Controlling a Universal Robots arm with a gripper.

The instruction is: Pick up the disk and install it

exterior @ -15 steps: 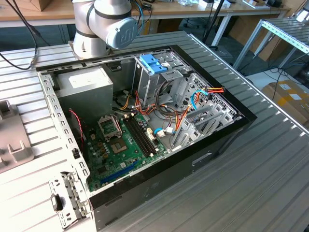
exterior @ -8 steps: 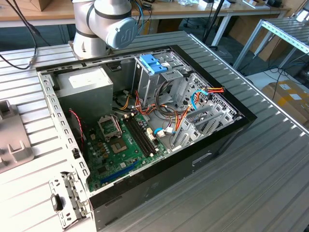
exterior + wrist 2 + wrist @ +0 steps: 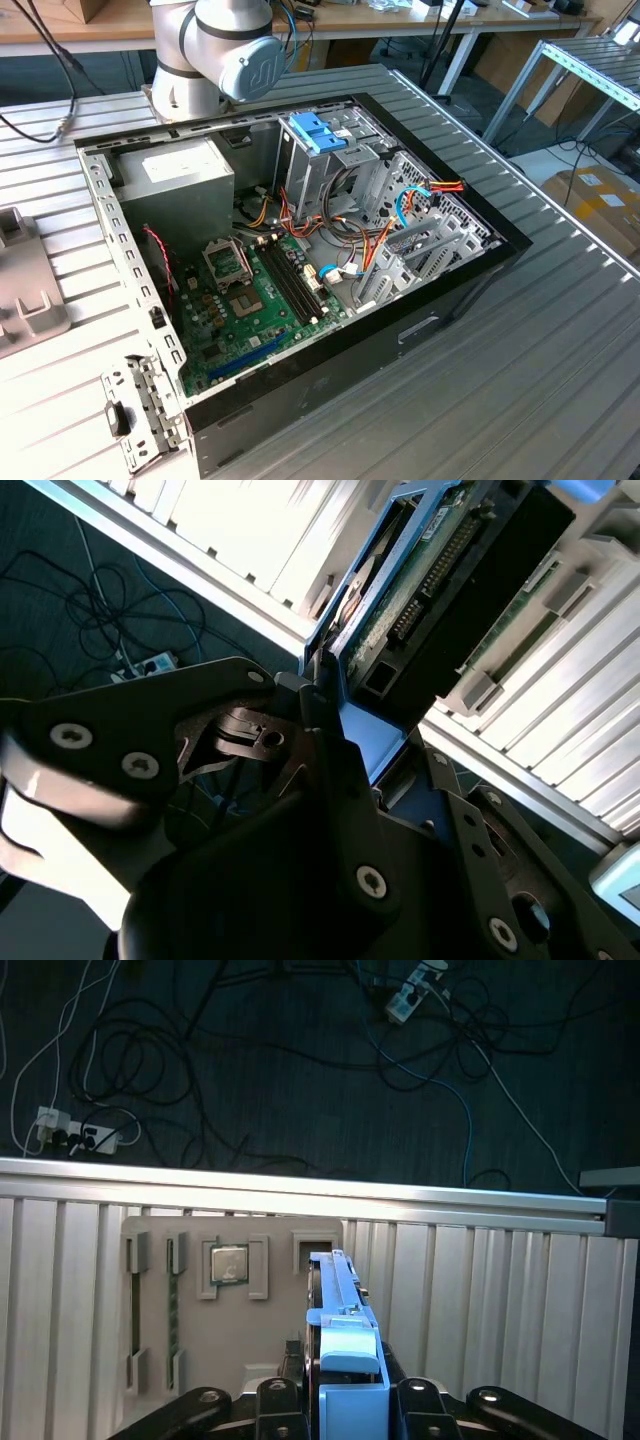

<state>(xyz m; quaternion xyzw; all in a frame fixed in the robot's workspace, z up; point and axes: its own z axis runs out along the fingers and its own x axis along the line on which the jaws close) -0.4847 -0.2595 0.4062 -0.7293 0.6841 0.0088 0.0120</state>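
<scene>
Clamping the disk [image 3: 338, 1290] edge-up over the grey tray [image 3: 160, 1360], nine o'clock from the computer case [image 3: 450, 300], the end effector [image 3: 347, 1390] is managing pickup, with installation not yet done.

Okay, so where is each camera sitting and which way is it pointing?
Exterior view: off the arm, raised, looking down into the open black computer case on the ribbed metal table; the arm's grey joint shows.
First wrist view: at the wrist, looking along the claw at the blue-railed metal disk it grips, grey plastic tray beyond.
Second wrist view: beside the claw, close on the disk's circuit-board side.
Shared: both wrist views show claw and disk.
</scene>
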